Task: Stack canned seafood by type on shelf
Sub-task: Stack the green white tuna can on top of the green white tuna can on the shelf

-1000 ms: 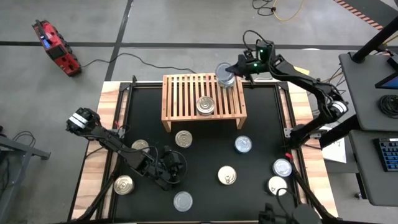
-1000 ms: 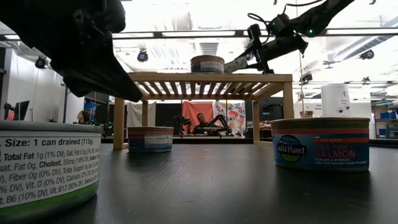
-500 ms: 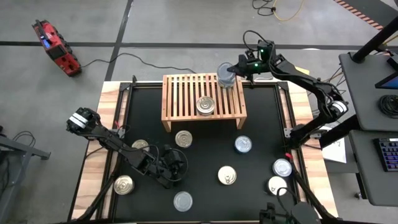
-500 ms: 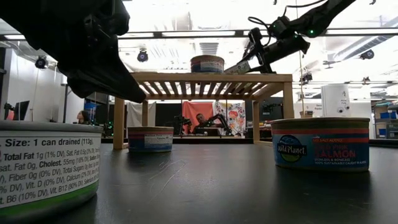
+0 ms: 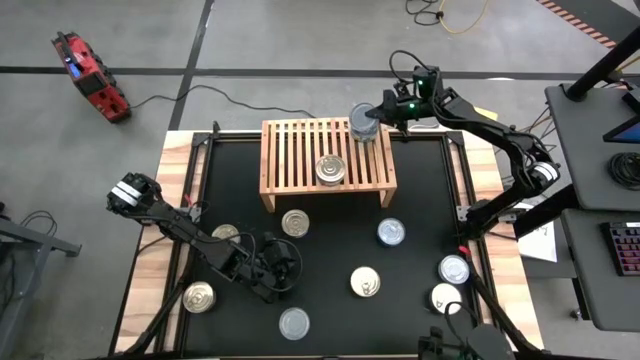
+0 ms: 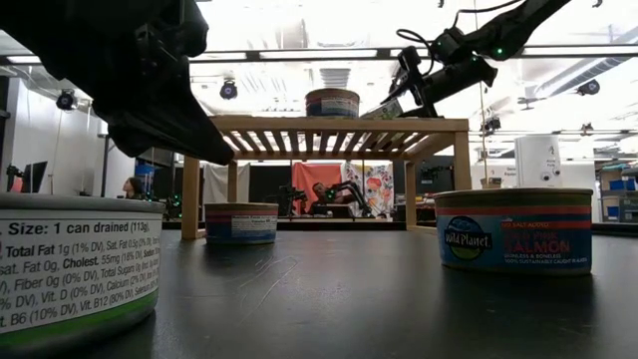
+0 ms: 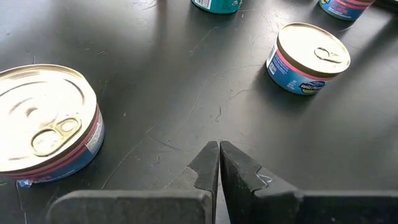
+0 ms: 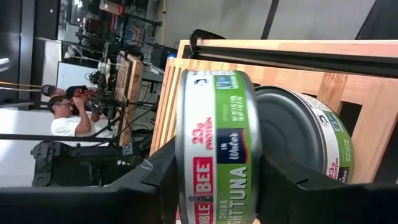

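Right claw: right gripper (image 5: 372,113) at the shelf's (image 5: 300,160) far right corner, fingers either side of a green-label tuna can (image 8: 214,155) held tilted above a second can (image 8: 311,140).
Left claw: left gripper (image 7: 217,163) pinched shut, empty, low over the black mat (image 5: 330,250).
Hidden: lower can's label mostly covered.
Cans: one can (image 5: 330,169) mid-shelf, the other tins (image 5: 380,232) loose on the mat.
Room: person (image 8: 65,115) seated behind.
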Action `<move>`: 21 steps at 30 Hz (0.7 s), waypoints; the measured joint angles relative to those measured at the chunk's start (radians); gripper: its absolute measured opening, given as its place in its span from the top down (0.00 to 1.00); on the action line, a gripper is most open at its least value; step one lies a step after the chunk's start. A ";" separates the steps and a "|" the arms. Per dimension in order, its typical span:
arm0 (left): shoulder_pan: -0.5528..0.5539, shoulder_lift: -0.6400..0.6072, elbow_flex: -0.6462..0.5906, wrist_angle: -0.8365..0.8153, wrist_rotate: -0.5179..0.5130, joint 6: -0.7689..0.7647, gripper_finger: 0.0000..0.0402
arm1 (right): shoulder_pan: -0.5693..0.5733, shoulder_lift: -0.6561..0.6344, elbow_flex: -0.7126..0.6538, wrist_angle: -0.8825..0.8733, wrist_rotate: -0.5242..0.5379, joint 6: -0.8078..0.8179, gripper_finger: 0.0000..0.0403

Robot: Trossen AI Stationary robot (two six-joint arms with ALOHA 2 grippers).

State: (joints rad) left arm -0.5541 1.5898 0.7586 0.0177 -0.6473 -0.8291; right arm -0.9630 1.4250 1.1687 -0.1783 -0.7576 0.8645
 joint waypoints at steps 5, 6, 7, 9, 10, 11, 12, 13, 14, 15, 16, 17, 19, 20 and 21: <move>0.003 0.000 0.000 -0.001 0.000 0.000 1.00 | 0.000 0.000 0.000 0.000 0.000 0.000 0.54; 0.004 0.000 0.000 -0.001 0.000 0.000 1.00 | 0.000 0.000 0.000 0.000 0.000 0.000 0.54; 0.006 0.000 0.000 -0.002 0.000 0.000 1.00 | 0.000 0.000 0.000 0.000 0.000 0.000 0.53; 0.008 0.000 0.000 -0.003 0.000 0.000 1.00 | 0.000 0.000 0.000 0.000 0.000 0.000 0.52; 0.009 0.000 0.000 -0.004 -0.001 0.000 1.00 | 0.000 -0.001 0.000 0.000 0.000 0.000 0.52; 0.009 0.000 0.000 -0.004 -0.001 0.000 1.00 | 0.000 -0.002 0.000 0.000 0.000 0.000 0.52; 0.010 0.000 0.000 -0.004 0.000 0.000 1.00 | 0.000 -0.003 0.000 0.000 -0.001 0.000 0.52; 0.010 0.000 0.000 -0.005 -0.001 0.000 1.00 | 0.000 -0.004 0.000 0.000 -0.001 0.004 0.52; 0.011 0.000 0.000 -0.007 -0.001 0.000 1.00 | 0.000 -0.005 0.000 0.000 -0.001 0.007 0.52; 0.011 0.000 0.000 -0.007 -0.001 0.000 1.00 | 0.000 -0.005 0.000 0.000 -0.001 0.010 0.52; 0.012 0.000 0.000 -0.007 -0.001 0.000 1.00 | 0.000 -0.005 0.000 0.000 -0.001 0.011 0.52; 0.013 0.000 0.000 -0.008 -0.001 0.000 1.00 | 0.000 -0.006 0.000 0.000 -0.001 0.013 0.52; 0.013 0.000 0.000 -0.008 -0.001 0.000 1.00 | 0.000 -0.006 0.000 -0.002 -0.001 0.015 0.51; 0.014 0.000 0.000 -0.008 -0.001 0.000 1.00 | 0.000 -0.006 0.000 -0.004 -0.001 0.018 0.51; 0.014 0.000 0.000 -0.008 -0.001 0.000 1.00 | 0.000 -0.006 0.000 -0.004 -0.001 0.023 0.51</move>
State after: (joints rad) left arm -0.5400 1.5898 0.7586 0.0093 -0.6483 -0.8288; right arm -0.9626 1.4189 1.1687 -0.1826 -0.7582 0.8871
